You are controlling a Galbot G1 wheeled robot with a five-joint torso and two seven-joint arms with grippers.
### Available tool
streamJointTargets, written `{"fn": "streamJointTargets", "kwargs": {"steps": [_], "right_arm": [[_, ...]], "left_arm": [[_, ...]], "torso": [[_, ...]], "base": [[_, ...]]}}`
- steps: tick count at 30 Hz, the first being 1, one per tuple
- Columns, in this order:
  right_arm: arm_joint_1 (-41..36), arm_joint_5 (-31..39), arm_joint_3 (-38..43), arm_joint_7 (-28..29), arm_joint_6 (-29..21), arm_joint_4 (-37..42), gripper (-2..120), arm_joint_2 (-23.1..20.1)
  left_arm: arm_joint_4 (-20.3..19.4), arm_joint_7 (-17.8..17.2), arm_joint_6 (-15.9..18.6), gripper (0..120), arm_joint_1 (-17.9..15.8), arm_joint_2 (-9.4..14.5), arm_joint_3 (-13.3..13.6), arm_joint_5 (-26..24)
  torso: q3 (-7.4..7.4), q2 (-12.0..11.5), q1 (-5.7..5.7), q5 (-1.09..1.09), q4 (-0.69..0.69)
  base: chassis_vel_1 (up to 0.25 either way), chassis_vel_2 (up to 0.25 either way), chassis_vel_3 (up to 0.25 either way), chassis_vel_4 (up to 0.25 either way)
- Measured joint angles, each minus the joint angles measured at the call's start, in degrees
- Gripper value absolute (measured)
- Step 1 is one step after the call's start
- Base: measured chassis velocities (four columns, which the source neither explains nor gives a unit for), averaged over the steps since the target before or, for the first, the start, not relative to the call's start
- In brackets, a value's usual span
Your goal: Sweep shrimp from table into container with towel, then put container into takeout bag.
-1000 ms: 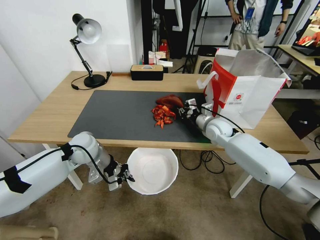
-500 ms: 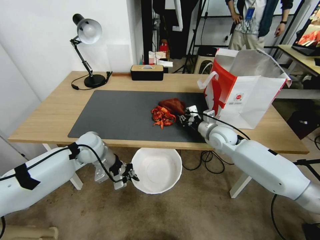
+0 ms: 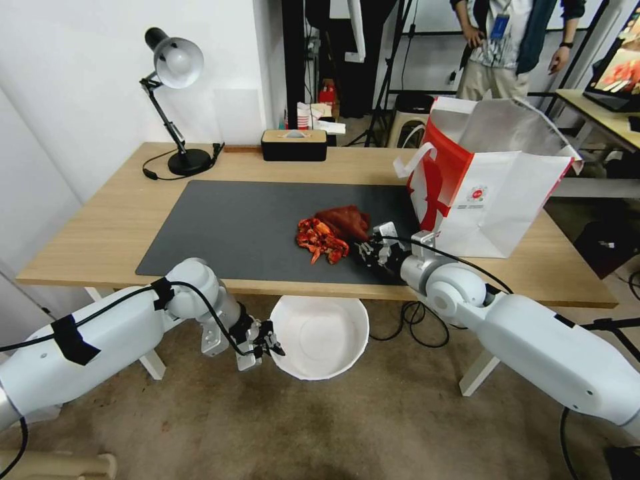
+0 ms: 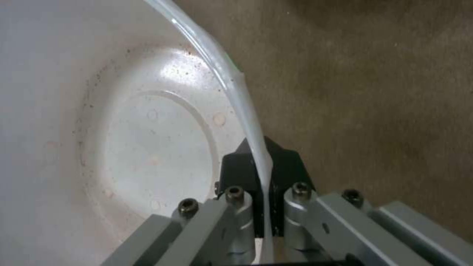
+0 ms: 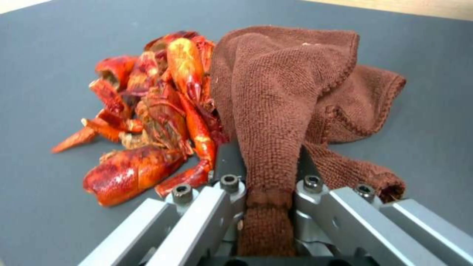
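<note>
right now my right gripper (image 5: 268, 192) is clamped on the towel (image 5: 291, 96), bunched against the shrimp (image 3: 321, 239) on the table (image 3: 100, 227); my left gripper (image 4: 261, 177) pinches the container (image 3: 323, 337) rim below the edge. i'd drag low, towel flat on the mat, bowl directly underneath. my wrist view reveals the cloth's grip; head view shows the takeout bag (image 3: 497, 200).
</note>
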Motion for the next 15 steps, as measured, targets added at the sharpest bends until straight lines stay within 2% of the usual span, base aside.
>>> {"fn": "streamJointTargets", "kwargs": {"steps": [12,15], "right_arm": [[-5.4,-0.14,2.47,-0.16,-0.06,6.26,4,-3.65],[-10.32,-0.5,4.91,-0.64,-0.04,10.18,4,-5.85]], "left_arm": [[0.48,-0.15,-0.03,0,-0.04,0.35,-0.44,-0.06],[0.61,-0.22,-0.02,0,-0.23,0.27,-0.49,-0.14]], "torso": [[0.0,-0.01,0.0,-0.01,0.0],[0.0,-0.01,0.0,-0.01,0.0]], "base": [[0.0,0.0,0.0,0.0],[0.0,0.0,0.0,0.0]]}}
